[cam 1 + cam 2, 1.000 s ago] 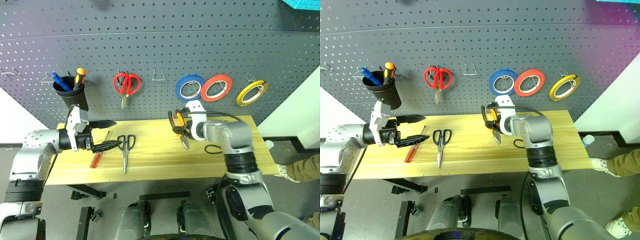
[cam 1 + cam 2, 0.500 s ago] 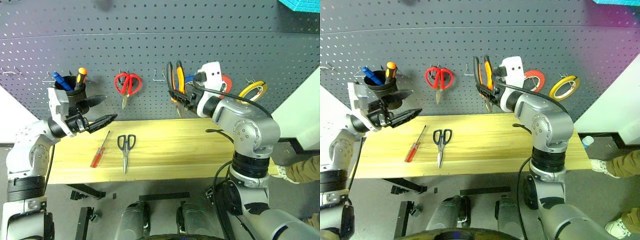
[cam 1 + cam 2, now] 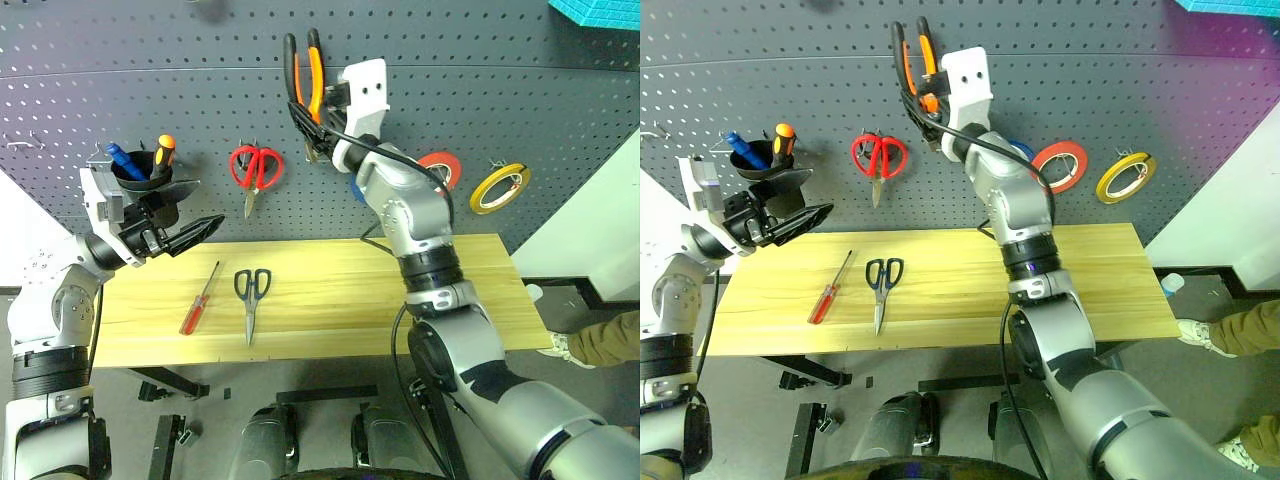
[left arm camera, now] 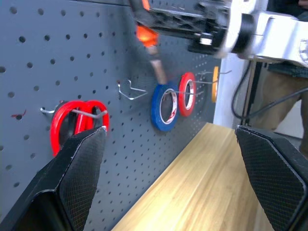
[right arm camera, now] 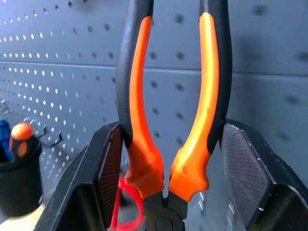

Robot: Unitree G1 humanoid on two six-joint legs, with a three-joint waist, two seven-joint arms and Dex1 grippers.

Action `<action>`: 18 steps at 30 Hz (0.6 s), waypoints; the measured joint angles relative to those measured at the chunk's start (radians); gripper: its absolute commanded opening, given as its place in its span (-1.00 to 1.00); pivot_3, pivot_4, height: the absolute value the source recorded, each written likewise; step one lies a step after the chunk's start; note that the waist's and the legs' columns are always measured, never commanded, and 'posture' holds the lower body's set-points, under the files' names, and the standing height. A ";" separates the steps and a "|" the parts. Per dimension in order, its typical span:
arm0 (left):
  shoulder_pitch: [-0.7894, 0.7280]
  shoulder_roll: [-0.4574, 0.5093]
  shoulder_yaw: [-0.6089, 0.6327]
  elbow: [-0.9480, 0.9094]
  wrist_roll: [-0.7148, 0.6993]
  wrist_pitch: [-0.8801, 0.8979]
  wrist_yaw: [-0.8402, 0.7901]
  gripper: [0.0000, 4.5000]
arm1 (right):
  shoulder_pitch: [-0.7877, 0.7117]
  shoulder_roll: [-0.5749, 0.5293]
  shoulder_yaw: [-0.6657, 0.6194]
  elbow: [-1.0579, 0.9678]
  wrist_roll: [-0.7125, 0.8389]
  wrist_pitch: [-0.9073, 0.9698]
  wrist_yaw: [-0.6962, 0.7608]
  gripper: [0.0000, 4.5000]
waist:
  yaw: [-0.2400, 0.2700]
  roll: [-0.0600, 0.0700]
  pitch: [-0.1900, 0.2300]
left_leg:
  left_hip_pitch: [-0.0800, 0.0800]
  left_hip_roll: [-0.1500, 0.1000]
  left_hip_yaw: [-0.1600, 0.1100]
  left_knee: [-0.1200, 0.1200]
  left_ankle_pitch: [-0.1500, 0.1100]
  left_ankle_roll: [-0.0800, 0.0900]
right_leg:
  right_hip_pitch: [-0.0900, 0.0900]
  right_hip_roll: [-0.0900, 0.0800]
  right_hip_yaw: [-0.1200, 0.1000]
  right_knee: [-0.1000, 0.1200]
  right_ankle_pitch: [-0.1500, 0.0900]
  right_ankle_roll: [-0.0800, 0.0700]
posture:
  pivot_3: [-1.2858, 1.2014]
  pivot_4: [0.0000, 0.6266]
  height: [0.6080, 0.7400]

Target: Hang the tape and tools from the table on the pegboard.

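1. Left eye view: right gripper clamped the pliers near the joint, handles up, against the pegboard, directly over the bare wire hook, hiding it. Red tape roll already hung right of that hook.
2. Right eye view: dark-handled scissors and red-handled screwdriver lay on the table, below and left of the hook. Left gripper empty, fingers wide, further left.
3. Left wrist view: hook sat between the red-handled scissors and the blue tape roll.
4. Right wrist view: handles were splayed, with a gap between them. Judgement: lower until one handle straddles the hook, then release only once weight rests there.
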State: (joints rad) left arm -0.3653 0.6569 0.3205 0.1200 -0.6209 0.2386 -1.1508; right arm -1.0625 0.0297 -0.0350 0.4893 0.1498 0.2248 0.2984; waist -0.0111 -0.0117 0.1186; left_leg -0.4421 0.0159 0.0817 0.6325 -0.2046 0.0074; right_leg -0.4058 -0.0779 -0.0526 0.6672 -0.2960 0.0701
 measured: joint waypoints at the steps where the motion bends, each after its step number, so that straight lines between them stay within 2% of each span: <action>1: 0.001 -0.004 -0.003 0.000 0.002 -0.004 0.003 1.00 | -0.026 0.003 0.007 0.067 -0.017 -0.070 -0.007 0.19 | 0.001 -0.001 -0.001 | 0.000 0.000 0.000 0.000 0.000 0.000 | 0.000 0.000 0.000 0.000 0.000 0.000 | 0.15 -0.93 1.00; 8: 0.019 -0.016 -0.027 -0.005 0.003 -0.008 0.022 1.00 | -0.128 0.012 -0.002 0.374 -0.067 -0.342 -0.090 0.19 | 0.001 -0.008 -0.005 | 0.000 0.000 0.000 0.000 0.001 -0.002 | 0.000 0.000 0.000 0.001 0.000 -0.001 | 0.16 -0.94 1.00; 18: -0.012 -0.042 -0.030 -0.019 -0.022 0.000 0.059 1.00 | -0.170 0.002 -0.052 0.618 -0.064 -0.490 -0.144 0.19 | 0.000 -0.009 -0.006 | 0.001 0.000 -0.001 0.000 0.005 -0.003 | 0.000 -0.001 0.000 0.004 0.002 -0.003 | 0.16 -0.95 1.00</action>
State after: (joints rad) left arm -0.3768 0.6153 0.2904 0.1015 -0.6432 0.2385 -1.0921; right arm -1.2323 0.0317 -0.0867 1.1077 0.0860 -0.2656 0.1543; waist -0.0107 -0.0210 0.1127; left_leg -0.4407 0.0162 0.0804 0.6321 -0.1993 0.0044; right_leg -0.4060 -0.0791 -0.0528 0.6714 -0.2936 0.0671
